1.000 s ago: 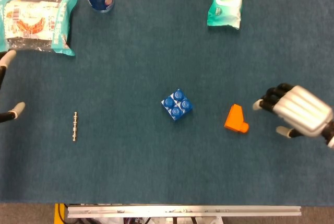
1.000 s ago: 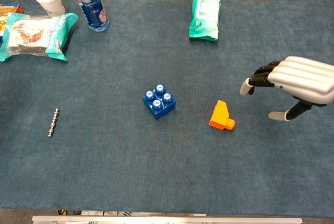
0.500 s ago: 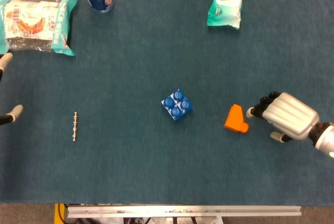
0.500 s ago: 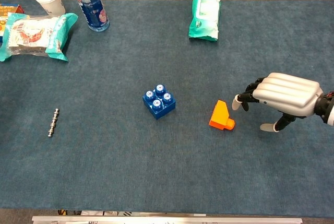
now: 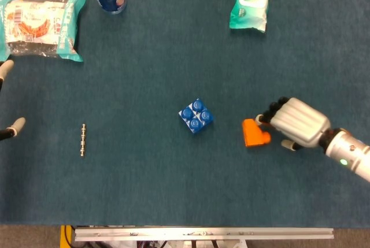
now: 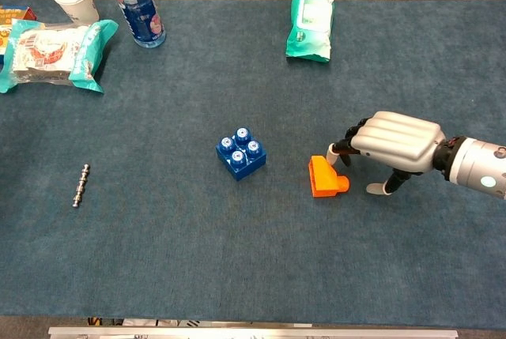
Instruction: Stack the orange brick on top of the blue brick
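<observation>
Right robot hand (image 6: 393, 143) rests its curled fingertips (image 6: 341, 152) against the small orange plastic brick (image 6: 325, 177), right of centre on the blue felt surface (image 6: 237, 268); grasp not closed, nothing lifted. Blue studded plastic brick (image 6: 240, 153) sits at centre, apart. Left robot hand (image 5: 7, 100) at left edge, fingers apart, empty.

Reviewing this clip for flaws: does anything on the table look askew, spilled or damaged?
Nothing spilled or damaged. The orange brick lies on its side on the cloth rather than studs-up, with the right hand at its edge. The blue brick sits studs-up.
</observation>
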Robot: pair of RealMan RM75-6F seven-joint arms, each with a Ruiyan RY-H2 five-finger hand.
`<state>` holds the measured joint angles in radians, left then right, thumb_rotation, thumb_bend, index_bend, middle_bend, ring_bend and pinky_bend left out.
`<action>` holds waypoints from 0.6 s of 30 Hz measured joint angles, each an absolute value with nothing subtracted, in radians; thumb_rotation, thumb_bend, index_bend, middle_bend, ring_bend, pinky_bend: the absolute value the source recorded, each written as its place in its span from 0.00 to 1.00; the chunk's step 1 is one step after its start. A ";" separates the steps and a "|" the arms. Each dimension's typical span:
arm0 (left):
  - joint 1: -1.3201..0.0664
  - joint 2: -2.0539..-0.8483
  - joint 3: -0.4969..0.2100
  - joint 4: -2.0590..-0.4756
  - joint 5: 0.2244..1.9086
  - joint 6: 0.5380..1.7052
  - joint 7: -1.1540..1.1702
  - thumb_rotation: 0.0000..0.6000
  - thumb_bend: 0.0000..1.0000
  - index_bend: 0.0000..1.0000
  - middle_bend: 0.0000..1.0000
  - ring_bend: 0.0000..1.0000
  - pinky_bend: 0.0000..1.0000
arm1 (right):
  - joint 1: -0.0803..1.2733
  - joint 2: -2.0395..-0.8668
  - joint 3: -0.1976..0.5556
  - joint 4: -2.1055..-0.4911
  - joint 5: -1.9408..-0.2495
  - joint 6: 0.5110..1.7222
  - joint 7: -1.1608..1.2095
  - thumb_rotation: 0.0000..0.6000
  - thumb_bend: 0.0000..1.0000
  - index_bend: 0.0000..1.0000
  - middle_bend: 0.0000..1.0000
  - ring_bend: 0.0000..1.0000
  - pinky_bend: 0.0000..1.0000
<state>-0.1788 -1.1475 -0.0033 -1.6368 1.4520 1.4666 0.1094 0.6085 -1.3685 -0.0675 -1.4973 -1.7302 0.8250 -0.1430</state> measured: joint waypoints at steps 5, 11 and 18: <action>-0.174 -1.147 -0.009 -1.634 1.452 1.463 0.106 1.00 0.15 0.10 0.15 0.16 0.10 | 0.640 -1.395 -0.063 -1.497 -1.734 0.820 -0.136 1.00 0.18 0.32 0.42 0.33 0.34; -0.169 -1.146 -0.012 -1.629 1.452 1.455 0.101 1.00 0.15 0.10 0.15 0.16 0.10 | 0.653 -1.417 -0.068 -1.492 -1.738 0.827 -0.147 1.00 0.18 0.32 0.42 0.33 0.34; -0.167 -1.146 -0.014 -1.624 1.456 1.441 0.096 1.00 0.15 0.10 0.15 0.16 0.10 | 0.632 -1.417 -0.066 -1.467 -1.704 0.879 -0.157 1.00 0.19 0.35 0.42 0.33 0.34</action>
